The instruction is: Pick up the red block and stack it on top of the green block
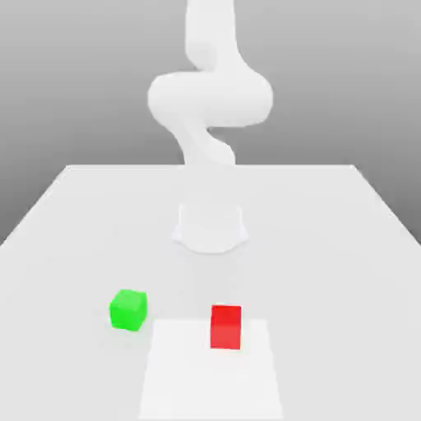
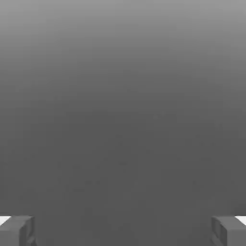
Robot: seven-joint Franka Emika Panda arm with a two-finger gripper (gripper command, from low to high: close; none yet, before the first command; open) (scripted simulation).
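Observation:
The red block (image 1: 226,326) rests on the white table (image 1: 329,247), near the front and slightly to the exterior view's right of centre. The green block (image 1: 128,310) sits on the table to its left, a clear gap apart. Both stand in front of the arm's base (image 1: 210,226). My gripper (image 2: 123,230) is open in the hand view. Its grey fingertips (image 2: 17,230) stand far apart with nothing between them, and beyond them is plain grey background.
The white arm (image 1: 210,99) rises from the base and leaves the exterior view at the top. A brighter white rectangle (image 1: 212,374) lies on the table's front, under the red block.

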